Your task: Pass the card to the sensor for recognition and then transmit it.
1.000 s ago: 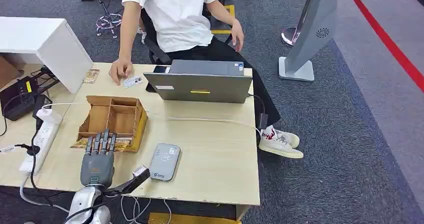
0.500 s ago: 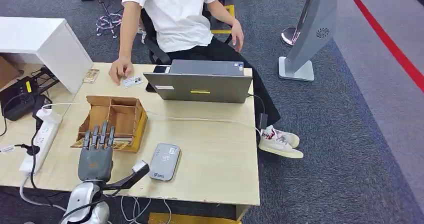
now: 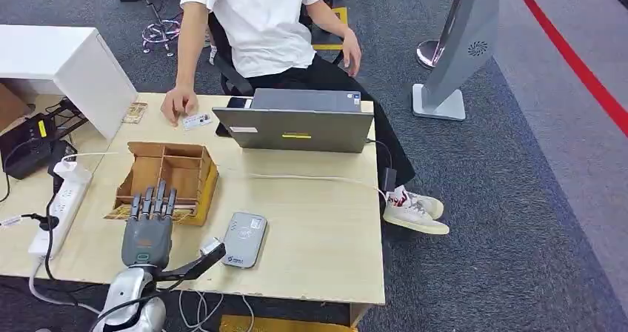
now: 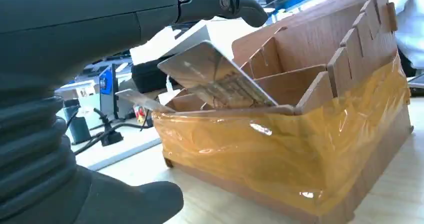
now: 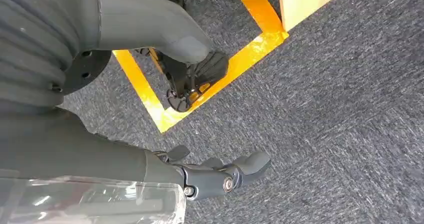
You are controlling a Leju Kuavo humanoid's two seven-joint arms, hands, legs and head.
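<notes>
Cards first: from the head view I count one card (image 3: 197, 120) lying flat on the table (image 3: 318, 221) by the person's hand (image 3: 178, 105), a second card (image 3: 135, 113) near the white box (image 3: 67, 65), and more tucked at the near edge of the cardboard organizer (image 3: 169, 181). One grey card reader (image 3: 244, 239) sits just beside my left hand (image 3: 148, 232), whose fingers stretch flat and apart toward the organizer, holding nothing. One laptop (image 3: 296, 128) stands between the person and the reader. In the left wrist view, two cards lean tilted in the organizer's front compartment (image 4: 220, 79), a dark fingertip (image 4: 240, 6) hovering above them, apart from them, thumb well apart below. In the right wrist view, my right hand (image 5: 200, 176) hangs over grey carpet (image 5: 340, 109) beside yellow floor tape (image 5: 250, 54), fingers open and nearly straight, nothing in them.
</notes>
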